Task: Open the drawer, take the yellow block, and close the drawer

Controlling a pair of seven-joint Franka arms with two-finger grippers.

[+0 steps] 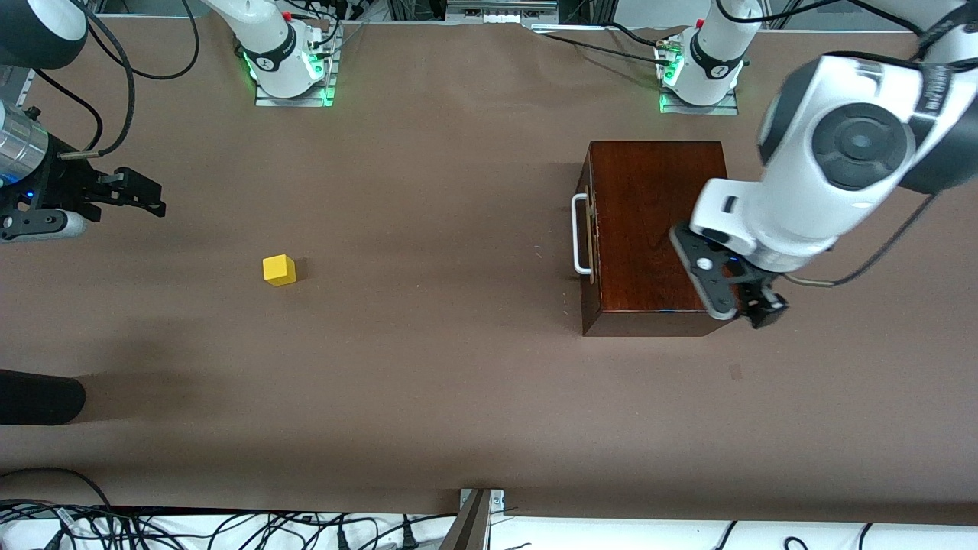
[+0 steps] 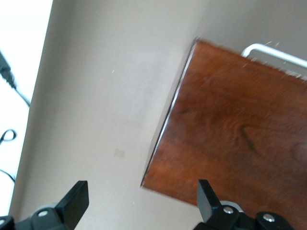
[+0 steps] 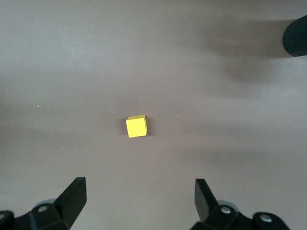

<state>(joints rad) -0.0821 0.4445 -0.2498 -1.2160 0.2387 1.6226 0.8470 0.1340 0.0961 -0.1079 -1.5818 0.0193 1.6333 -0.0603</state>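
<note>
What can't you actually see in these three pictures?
- Inside the drawer: shut into the wooden box in every view.
- Right gripper: partly cut off by the front view's edge.
- Left gripper: the left arm covers the box corner beneath it.

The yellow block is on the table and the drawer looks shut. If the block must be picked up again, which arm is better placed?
Right. The right gripper hangs open toward the right arm's end, with the yellow block in its wrist view. The left gripper is open over the wooden box.
</note>
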